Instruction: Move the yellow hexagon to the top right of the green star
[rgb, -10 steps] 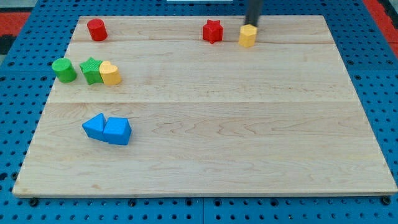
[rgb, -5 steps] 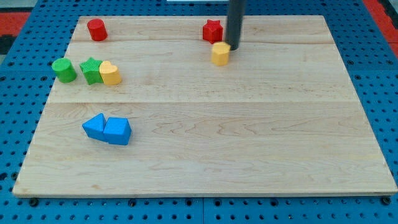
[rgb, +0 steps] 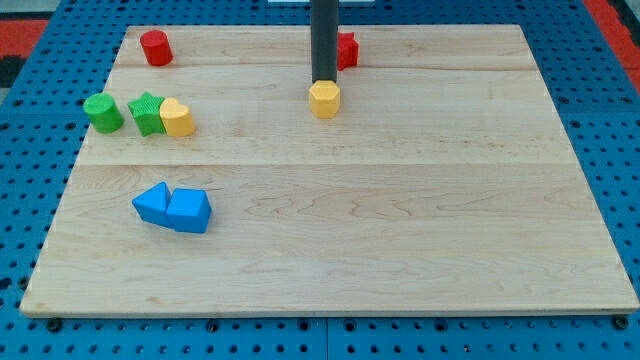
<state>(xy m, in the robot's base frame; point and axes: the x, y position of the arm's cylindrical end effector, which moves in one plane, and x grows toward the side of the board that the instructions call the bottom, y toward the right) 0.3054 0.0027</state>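
my tip (rgb: 324, 80): bare dark rod, holds nothing, touching top edge of small yellow hexagon wooden block (rgb: 324, 99) | hexagon: far right of green star wooden block (rgb: 147, 112) | likely light, hard, slides easily; push its right side

A: What does the arm show?
B: Only the rod (rgb: 323, 40). Straight, round, dark grey to black, matte, uniform width.
A: Markings, screws, cables?
B: None visible. Faint lighter sheen down one side.
A: The end?
B: My tip (rgb: 323, 80) is cut flat, same dark colour as the shaft above it.
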